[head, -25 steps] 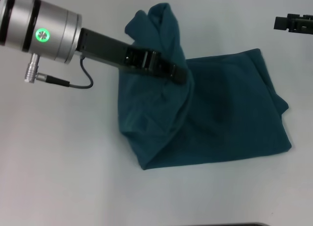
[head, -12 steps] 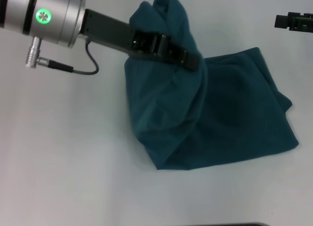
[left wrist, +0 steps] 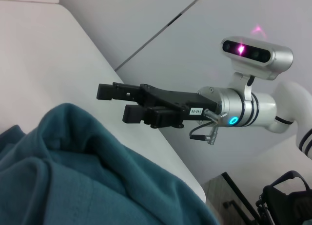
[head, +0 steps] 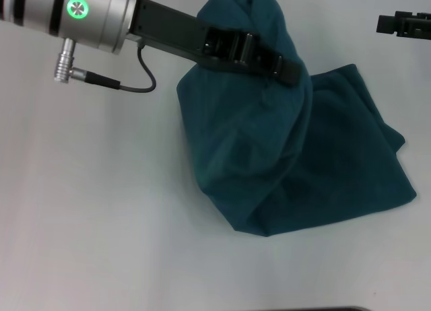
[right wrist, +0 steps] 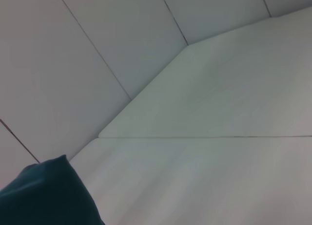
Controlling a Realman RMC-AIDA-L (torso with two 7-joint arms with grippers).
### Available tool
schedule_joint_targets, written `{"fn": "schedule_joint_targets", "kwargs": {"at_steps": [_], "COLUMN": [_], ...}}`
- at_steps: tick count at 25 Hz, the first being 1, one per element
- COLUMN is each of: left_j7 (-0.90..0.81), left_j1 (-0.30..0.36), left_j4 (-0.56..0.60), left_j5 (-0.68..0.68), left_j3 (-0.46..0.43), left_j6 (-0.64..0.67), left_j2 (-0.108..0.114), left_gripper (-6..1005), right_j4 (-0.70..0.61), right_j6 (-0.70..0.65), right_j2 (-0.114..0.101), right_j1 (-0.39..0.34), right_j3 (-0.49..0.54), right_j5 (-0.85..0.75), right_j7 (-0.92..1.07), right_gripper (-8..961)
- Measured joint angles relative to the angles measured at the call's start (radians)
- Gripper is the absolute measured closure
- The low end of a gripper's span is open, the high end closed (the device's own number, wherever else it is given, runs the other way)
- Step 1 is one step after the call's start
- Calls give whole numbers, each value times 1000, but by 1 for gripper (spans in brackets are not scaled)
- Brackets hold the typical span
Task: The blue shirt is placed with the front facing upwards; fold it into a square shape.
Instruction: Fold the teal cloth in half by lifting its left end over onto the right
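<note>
The blue shirt (head: 269, 163) lies partly folded on the white table (head: 87, 210), plain teal with no lettering showing. My left gripper (head: 288, 72) reaches in from the upper left and is shut on a lifted bunch of its fabric, which hangs over the flat right-hand part. The left wrist view shows raised folds of the shirt (left wrist: 73, 176) close up. My right gripper (head: 404, 25) hovers at the far right edge, away from the cloth. It also shows in the left wrist view as the right gripper (left wrist: 113, 104), fingers apart and holding nothing. A corner of the shirt (right wrist: 44, 196) shows in the right wrist view.
A grey cable (head: 121, 85) loops under the left wrist. A dark edge (head: 323, 309) runs along the near side of the table. Pale wall panels (right wrist: 97, 49) stand behind the table.
My left gripper has moved right, carrying the lifted fabric further over the flat part. The shirt's near left edge has dragged right with it. The right gripper has stayed put.
</note>
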Motion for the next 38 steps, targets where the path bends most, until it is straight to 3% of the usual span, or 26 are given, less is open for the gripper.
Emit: {"fn": "schedule_joint_targets", "kwargs": {"at_steps": [14,38], "left_j7": [84,99], "left_j1": [-39,-95], "left_j4": [170,279], "left_j5": [-81,-143], "left_j3": [94,170], "left_j6": [-140,-282], "left_j2": [0,2], "left_gripper": [937,936], "right_j4": [0,0], "right_j6": [0,-4], "right_j2": [-1,-1], "right_j1": [6,9], "right_j3": [2,4], "right_j5": [0,2], "right_j7": [-1,0], "right_gripper": [70,69]}}
